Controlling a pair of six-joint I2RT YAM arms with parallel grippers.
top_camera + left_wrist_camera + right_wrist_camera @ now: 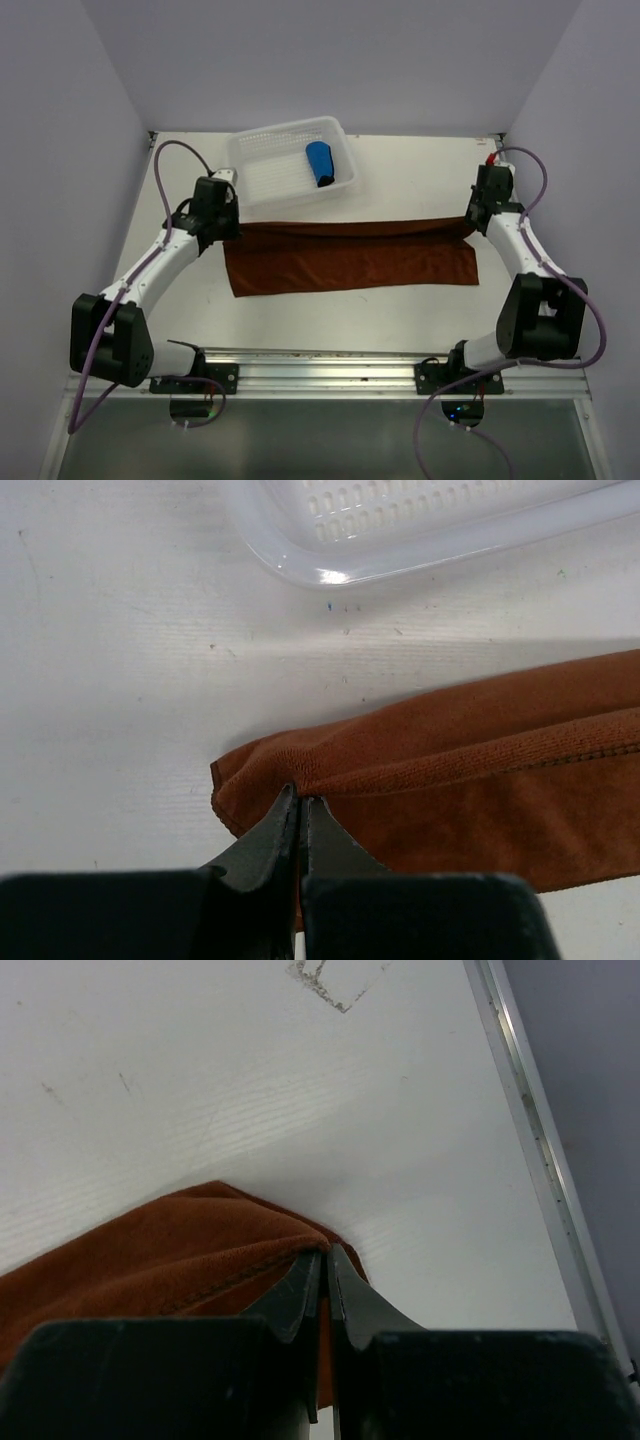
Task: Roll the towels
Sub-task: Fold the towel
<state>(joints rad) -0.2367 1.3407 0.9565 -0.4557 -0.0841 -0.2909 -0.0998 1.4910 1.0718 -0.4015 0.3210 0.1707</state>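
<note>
Top external view is showing a rust-brown towel lying stretched left to right across the middle of the white surface, its far long edge doubling over into a narrow, darker fold. At the far left corner of that fold the left pincer is reaching down. The left wrist view is showing its two dark fingers clenched tight on the cloth there, with the stitched hem running away to the right along the fold. At the far right corner the right pincer is doing the same. In the right wrist view its fingers are sitting nearly closed with a sliver of brown cloth pinched between them, so it is grasping the towel's corner, which is bunching into a small peak just ahead of the tips. A metal rail is running along the surface's edge to the right of that corner. Beyond the towel, far and left of centre, a white mesh basket is sitting slightly askew, apart from the cloth. A blue towel, rolled into a short cylinder, is lying inside it toward its right end.
</note>
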